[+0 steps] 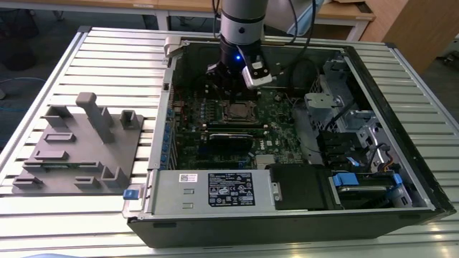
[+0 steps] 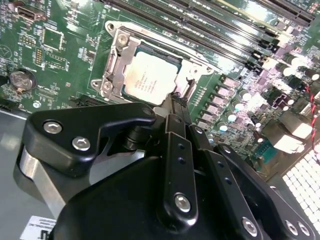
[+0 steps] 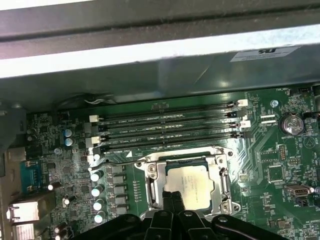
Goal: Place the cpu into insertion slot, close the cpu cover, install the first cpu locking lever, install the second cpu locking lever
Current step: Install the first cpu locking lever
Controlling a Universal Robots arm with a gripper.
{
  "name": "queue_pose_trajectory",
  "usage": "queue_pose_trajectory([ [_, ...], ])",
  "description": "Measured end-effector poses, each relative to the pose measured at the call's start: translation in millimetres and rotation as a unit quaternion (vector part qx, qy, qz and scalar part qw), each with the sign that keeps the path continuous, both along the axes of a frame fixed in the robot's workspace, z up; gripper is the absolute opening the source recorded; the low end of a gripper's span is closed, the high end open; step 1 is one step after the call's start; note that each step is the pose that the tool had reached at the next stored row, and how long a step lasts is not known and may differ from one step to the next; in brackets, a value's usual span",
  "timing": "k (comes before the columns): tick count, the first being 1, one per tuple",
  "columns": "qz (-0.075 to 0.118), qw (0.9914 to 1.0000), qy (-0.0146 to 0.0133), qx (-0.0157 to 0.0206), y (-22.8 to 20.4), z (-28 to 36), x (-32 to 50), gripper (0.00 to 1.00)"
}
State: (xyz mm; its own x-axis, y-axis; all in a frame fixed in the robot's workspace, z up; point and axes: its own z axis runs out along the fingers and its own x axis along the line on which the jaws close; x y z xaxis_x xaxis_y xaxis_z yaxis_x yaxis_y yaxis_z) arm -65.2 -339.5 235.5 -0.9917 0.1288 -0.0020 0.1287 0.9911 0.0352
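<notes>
The cpu (image 2: 150,77), a small flat square chip with a dull silver-grey top, lies level inside the insertion slot (image 1: 237,111), the square socket set in the green circuit board. The cpu cover (image 2: 120,50), a thin silvery frame with a square window, lies flat around the chip, whose top shows through the window. A thin locking lever (image 2: 192,54) runs along one edge of the frame; it seems down, though its latch is unclear
</notes>
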Motion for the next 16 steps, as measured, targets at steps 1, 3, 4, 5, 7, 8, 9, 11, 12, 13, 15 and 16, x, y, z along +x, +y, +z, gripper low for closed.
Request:
queue_pose_trajectory([
  [1,0.0,1.0,-0.0001,0.0001,0.0,-0.1,-1.8,0.1],
  [3,0.0,1.0,-0.0002,0.0001,0.1,-0.1,-9.9,0.1],
  [4,0.0,1.0,-0.0002,0.0001,0.1,-0.1,-9.9,0.1],
  [5,0.0,1.0,-0.0002,0.0001,0.1,-0.1,-9.9,0.1],
  [7,0.0,1.0,-0.0002,0.0001,0.0,0.0,-10.0,0.1],
  [8,0.0,1.0,-0.0001,0.0,0.0,0.3,-10.0,0.1],
  [9,0.0,1.0,-0.0001,0.0,-0.1,0.9,-10.1,0.1],
  [11,0.0,1.0,-0.0002,0.0001,0.0,2.3,-10.0,0.1],
  [12,0.0,1.0,-0.0002,0.0001,0.0,3.2,-10.0,0.1],
  [13,0.0,1.0,-0.0002,0.0001,0.0,4.2,-10.0,0.1],
  [15,0.0,1.0,-0.0003,0.0001,0.0,5.9,-10.0,0.1],
  [16,0.0,1.0,-0.0003,0.0001,0.0,6.9,-10.0,0.1],
])
